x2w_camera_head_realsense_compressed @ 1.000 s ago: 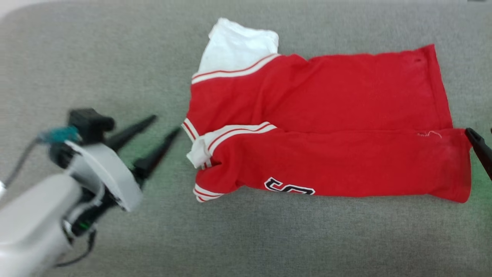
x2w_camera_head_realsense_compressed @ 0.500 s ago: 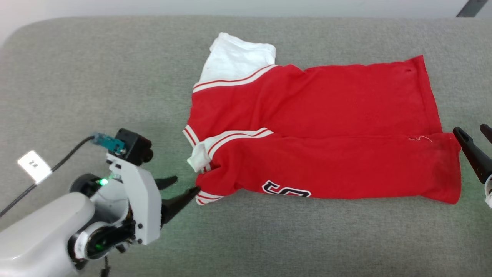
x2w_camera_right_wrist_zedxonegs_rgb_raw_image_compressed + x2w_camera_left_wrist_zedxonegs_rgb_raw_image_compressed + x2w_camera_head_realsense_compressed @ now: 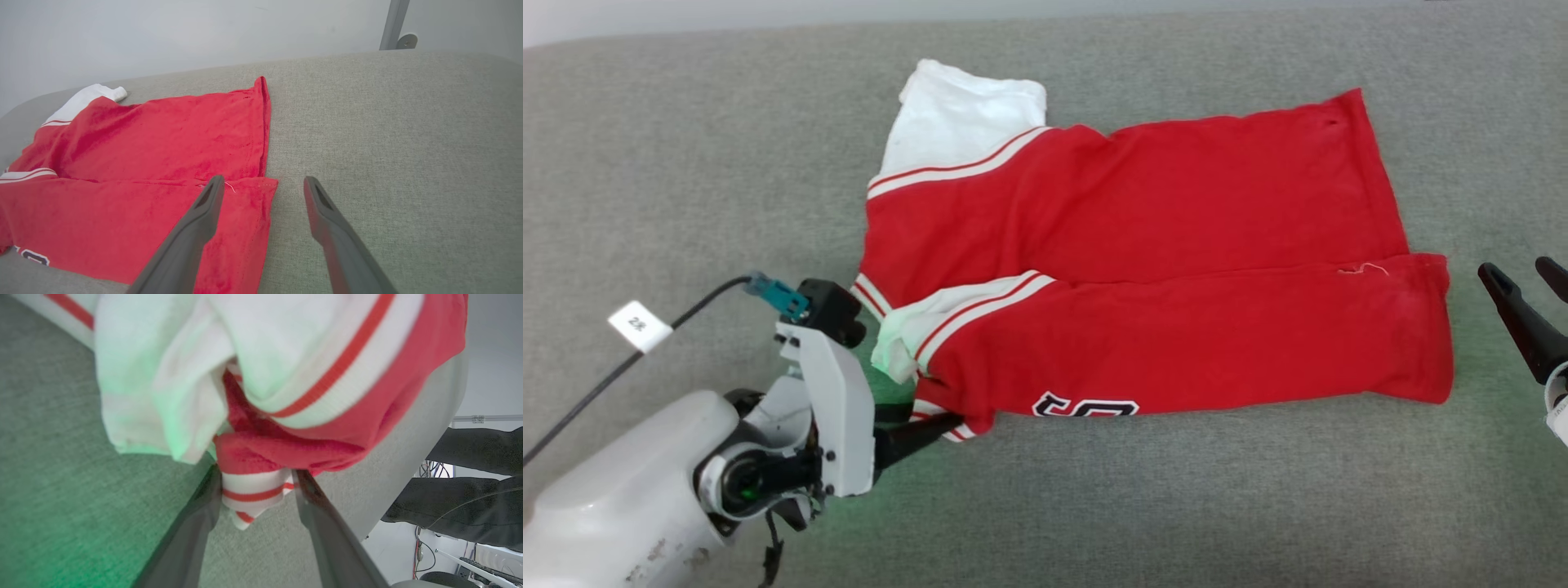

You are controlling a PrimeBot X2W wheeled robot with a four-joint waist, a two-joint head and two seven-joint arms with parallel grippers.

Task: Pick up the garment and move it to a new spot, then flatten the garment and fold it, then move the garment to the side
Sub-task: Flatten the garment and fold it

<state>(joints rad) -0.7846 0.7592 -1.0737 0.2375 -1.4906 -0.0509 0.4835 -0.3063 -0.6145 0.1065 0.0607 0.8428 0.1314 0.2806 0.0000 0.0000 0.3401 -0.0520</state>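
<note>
The garment (image 3: pixel 1143 245), a red jersey with white sleeves and striped trim, lies folded lengthwise on the grey padded surface (image 3: pixel 1176 506), with black letters showing at its near edge. My left gripper (image 3: pixel 931 418) is at the garment's near left corner. In the left wrist view the left gripper (image 3: pixel 255 473) is open, its fingers on either side of the garment's (image 3: pixel 286 449) striped trim corner. My right gripper (image 3: pixel 1515 268) stands open just right of the hem. In the right wrist view the right gripper (image 3: pixel 263 179) hovers over the garment's (image 3: pixel 143 143) hem edge, holding nothing.
A dark cable with a white tag (image 3: pixel 640 325) trails from the left wrist. The padded surface ends at a pale wall along the far side. A metal post (image 3: pixel 392 24) stands behind it. Dark shapes and cables (image 3: pixel 470 498) lie beyond the surface's edge.
The view has shifted. My left gripper has pushed forward to the garment's near left corner, and the striped trim now sits between its fingers. The right gripper stays open by the hem.
</note>
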